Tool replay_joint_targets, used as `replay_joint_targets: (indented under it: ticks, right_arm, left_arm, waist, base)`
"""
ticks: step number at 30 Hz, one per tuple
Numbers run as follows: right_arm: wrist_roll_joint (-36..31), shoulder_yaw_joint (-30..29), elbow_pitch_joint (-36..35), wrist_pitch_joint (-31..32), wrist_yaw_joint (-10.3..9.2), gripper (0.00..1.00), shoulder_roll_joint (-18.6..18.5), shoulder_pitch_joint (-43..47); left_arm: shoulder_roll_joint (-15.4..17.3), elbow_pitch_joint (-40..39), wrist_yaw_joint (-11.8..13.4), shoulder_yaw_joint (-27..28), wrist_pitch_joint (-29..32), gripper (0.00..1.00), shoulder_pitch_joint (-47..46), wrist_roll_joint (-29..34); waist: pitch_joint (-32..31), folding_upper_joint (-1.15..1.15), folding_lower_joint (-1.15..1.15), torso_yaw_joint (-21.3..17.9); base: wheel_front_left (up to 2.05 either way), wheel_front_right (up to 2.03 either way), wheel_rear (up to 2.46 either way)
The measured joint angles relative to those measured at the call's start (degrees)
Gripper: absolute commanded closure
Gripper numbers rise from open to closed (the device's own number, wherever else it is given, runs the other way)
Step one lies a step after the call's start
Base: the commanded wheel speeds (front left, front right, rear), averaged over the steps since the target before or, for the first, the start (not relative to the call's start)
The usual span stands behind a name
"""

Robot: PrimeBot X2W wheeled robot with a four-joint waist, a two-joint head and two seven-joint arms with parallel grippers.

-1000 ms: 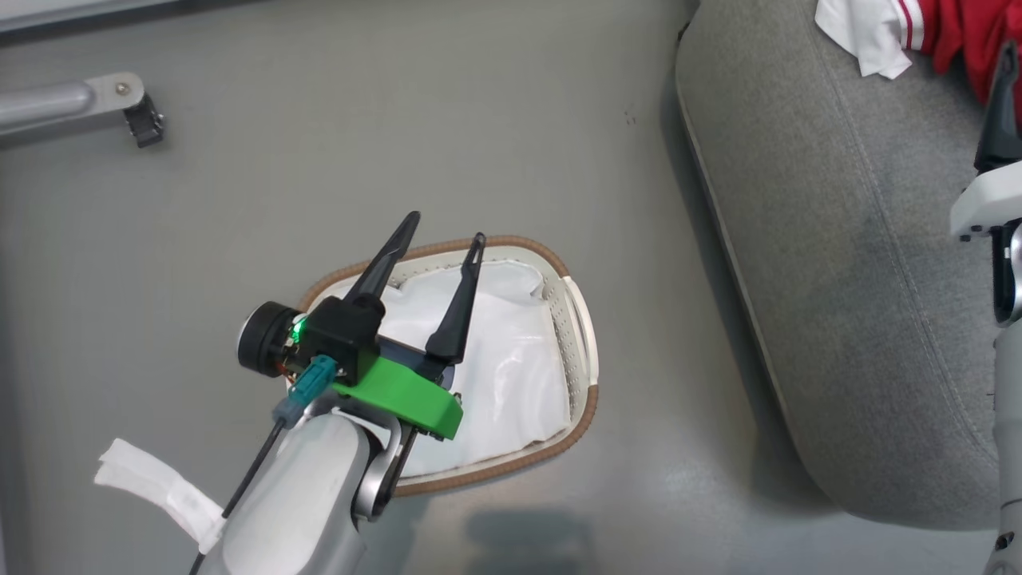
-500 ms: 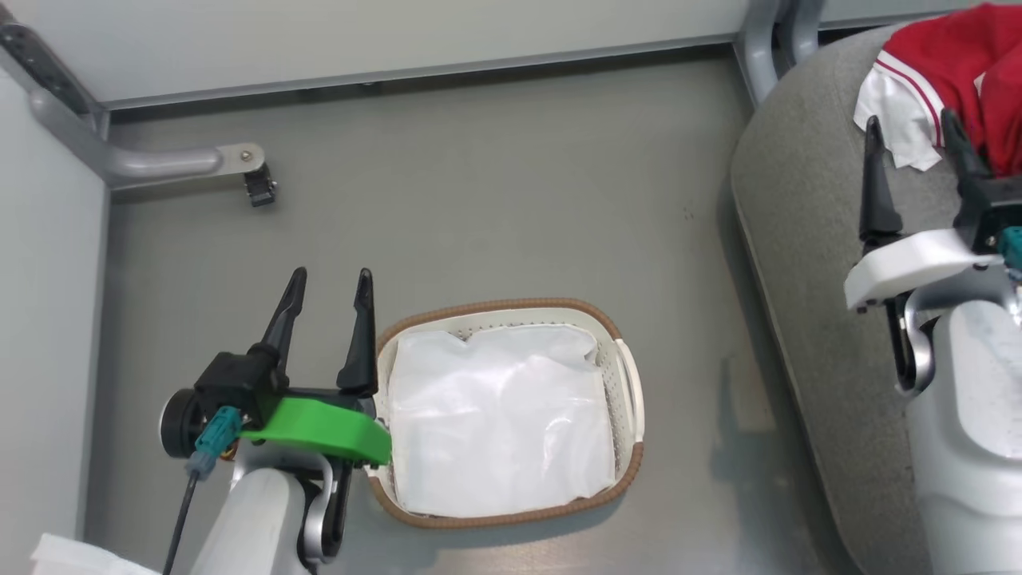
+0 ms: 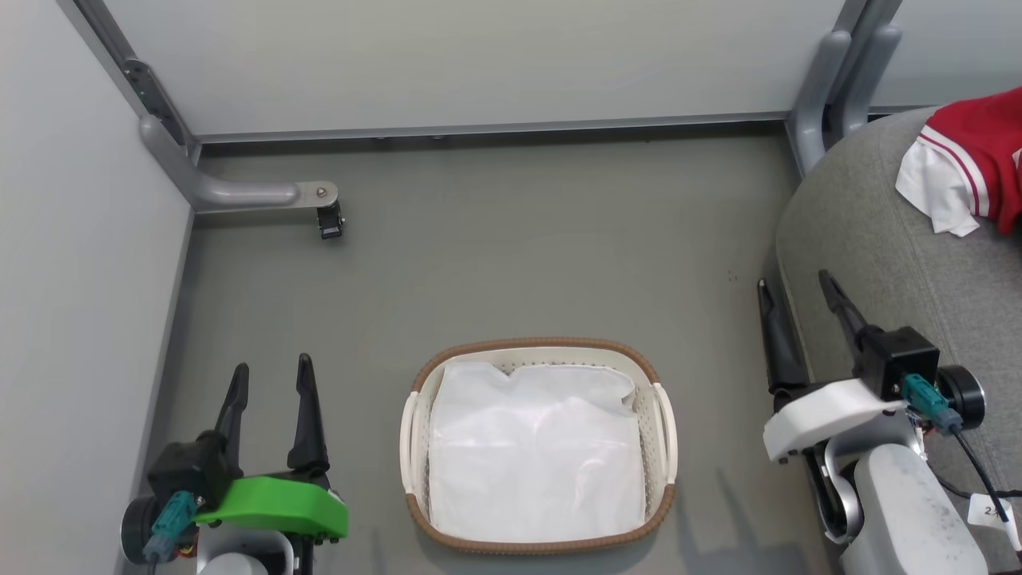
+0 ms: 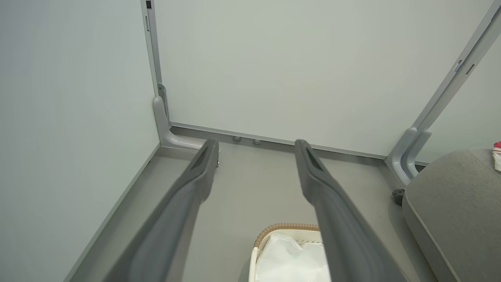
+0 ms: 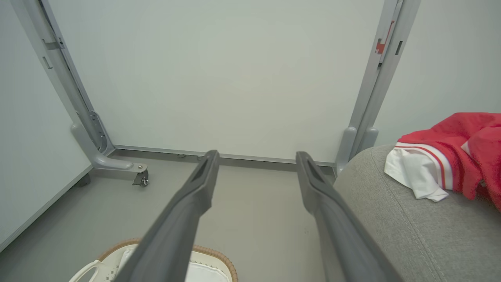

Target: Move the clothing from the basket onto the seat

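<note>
The clothing [image 3: 978,152] lies bunched on the seat [image 3: 878,271] at the upper right, white cuff trailing toward the lower left. The basket [image 3: 539,343], bottom centre, runs lengthwise across the frame and holds a white liner [image 3: 535,455]. The left gripper [image 3: 271,366] and right gripper [image 3: 792,281] flank it, fingers upward, spread and empty. The grey floor [image 3: 519,255] meets pale wall panels [image 3: 479,64].

The clothing [image 3: 982,136] was recorded as bright red, with a white panel and a white cuff crossed by red stripes. The basket [image 3: 535,344] was listed as white, perforated with small holes, and rimmed in brown weave. The liner sheet [image 3: 535,455] was entered as plain white. The seat [image 3: 878,263] was noted as grey. The left hand [image 3: 271,364] was logged with dark fingers [image 3: 307,415] and a green mount [image 3: 275,503]; the right hand [image 3: 792,279], with dark fingers and a white mount [image 3: 814,407].
</note>
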Motion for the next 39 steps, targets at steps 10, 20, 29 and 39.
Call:
replay_joint_targets:
  ticks: [10, 20, 29, 39]
  right_arm:
    - [3.14, 2.78, -3.12, 0.0, 0.0, 0.0, -0.04, 5.45]
    - [4.6, 3.09, -3.78, 0.0, 0.0, 0.0, -0.05, 7.38]
    - [5.08, 3.22, -3.92, 0.0, 0.0, 0.0, -0.04, 7.87]
    - [5.57, 3.24, -4.22, 0.0, 0.0, 0.0, -0.04, 8.01]
  left_arm:
    - [-0.32, -0.21, -0.89, 0.26, 0.0, 0.0, 3.1, 0.04]
    - [-0.36, -0.68, -0.32, -0.68, 0.0, 0.0, 4.92, -1.68]
    - [-0.37, -0.42, -0.13, -1.41, 0.0, 0.0, 4.93, -1.7]
    - [-0.37, -0.13, -0.14, -1.47, 0.0, 0.0, 4.93, -1.7]
  waist:
    - [-1.54, 0.0, 0.0, -0.33]
    - [-2.74, 0.0, 0.0, -1.11]
    - [-3.08, 0.0, 0.0, -0.75]
    - [-3.22, 0.0, 0.0, -0.62]
  base:
    - [0.0, 0.0, 0.0]
    - [0.0, 0.0, 0.0]
    - [0.0, 0.0, 0.0]
    - [0.0, 0.0, 0.0]
